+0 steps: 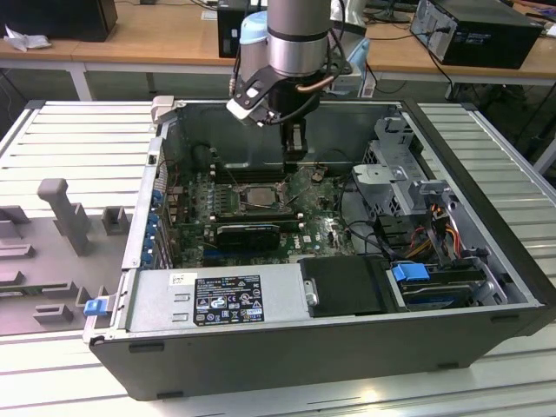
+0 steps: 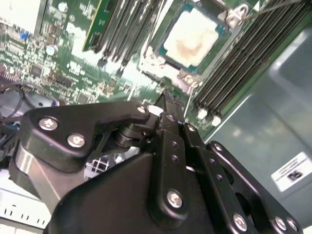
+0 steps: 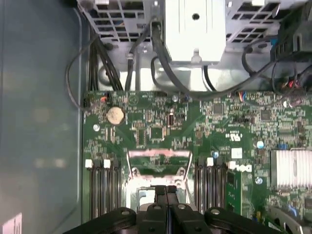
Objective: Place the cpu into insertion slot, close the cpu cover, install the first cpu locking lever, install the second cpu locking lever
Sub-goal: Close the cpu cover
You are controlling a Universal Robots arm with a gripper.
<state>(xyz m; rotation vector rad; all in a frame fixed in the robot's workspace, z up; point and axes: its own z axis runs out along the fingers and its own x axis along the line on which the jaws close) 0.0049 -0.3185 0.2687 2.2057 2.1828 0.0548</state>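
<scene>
The cpu (image 2: 192, 39) lies flat in the insertion slot (image 1: 259, 196) on the green board, its pale top showing. The silvery cpu cover (image 2: 150, 61) stands open at the socket's side; in the first wrist view its near edge (image 3: 158, 156) spans between the memory slots. A thin metal lever (image 2: 238, 13) sits at the socket's corner; whether it is latched I cannot tell. My gripper (image 1: 295, 156) hangs inside the case just behind the socket, a little above the board. Its black fingers (image 3: 166, 191) are pressed together, shut with nothing between them, tip (image 2: 166, 96) near the cover's edge.
Long black memory slots (image 3: 105, 187) flank the socket on both sides. A black card (image 1: 248, 233) lies in front of it. The metal drive cage (image 1: 400, 169) and cable bundles (image 1: 434, 230) fill the exterior view's right; the case wall (image 3: 39, 122) stands close by.
</scene>
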